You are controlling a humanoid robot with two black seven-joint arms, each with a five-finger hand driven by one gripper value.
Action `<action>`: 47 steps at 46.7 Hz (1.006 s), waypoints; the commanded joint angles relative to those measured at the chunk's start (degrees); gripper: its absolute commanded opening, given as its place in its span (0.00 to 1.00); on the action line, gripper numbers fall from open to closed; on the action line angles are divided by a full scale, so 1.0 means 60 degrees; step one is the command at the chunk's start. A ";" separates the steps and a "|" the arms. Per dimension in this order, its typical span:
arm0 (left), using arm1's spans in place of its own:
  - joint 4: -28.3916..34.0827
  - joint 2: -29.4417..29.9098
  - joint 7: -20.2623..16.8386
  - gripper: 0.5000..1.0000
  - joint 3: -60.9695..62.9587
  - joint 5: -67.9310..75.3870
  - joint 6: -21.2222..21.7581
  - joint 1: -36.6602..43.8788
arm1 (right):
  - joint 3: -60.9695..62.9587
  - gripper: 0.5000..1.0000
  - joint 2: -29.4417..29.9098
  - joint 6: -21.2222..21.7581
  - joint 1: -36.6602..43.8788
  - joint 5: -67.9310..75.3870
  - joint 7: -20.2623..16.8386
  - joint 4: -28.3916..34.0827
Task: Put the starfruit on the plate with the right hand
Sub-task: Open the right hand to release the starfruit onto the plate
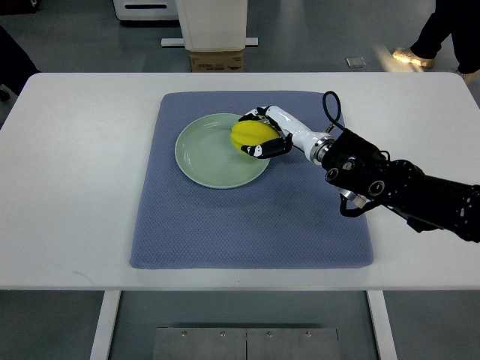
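A yellow starfruit is held in my right hand, whose fingers are curled around it. The hand holds the fruit over the right rim of a pale green plate. I cannot tell whether the fruit touches the plate. The plate lies on a blue-grey mat on the white table. My right arm comes in from the right edge across the mat's right side. The left arm is not in view.
A white stand with a cardboard box sits on the floor beyond the table's far edge. A person's legs and shoes show at the top right, away from the table.
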 commanded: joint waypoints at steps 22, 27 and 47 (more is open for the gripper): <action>0.0001 0.0000 0.0001 1.00 0.0000 0.0007 0.0000 0.0000 | 0.1245 1.00 0.0000 -0.0003 0.0057 -0.0016 0.0060 0.0068; 0.0001 0.0000 0.0001 1.00 0.0000 0.0007 0.0000 0.0000 | 0.1259 1.00 0.0000 -0.0003 0.0057 -0.0016 0.0045 0.0068; 0.0001 0.0000 0.0001 1.00 0.0000 0.0007 0.0000 0.0000 | 0.1522 1.00 -0.0322 -0.0032 0.0101 -0.0016 0.0030 0.0024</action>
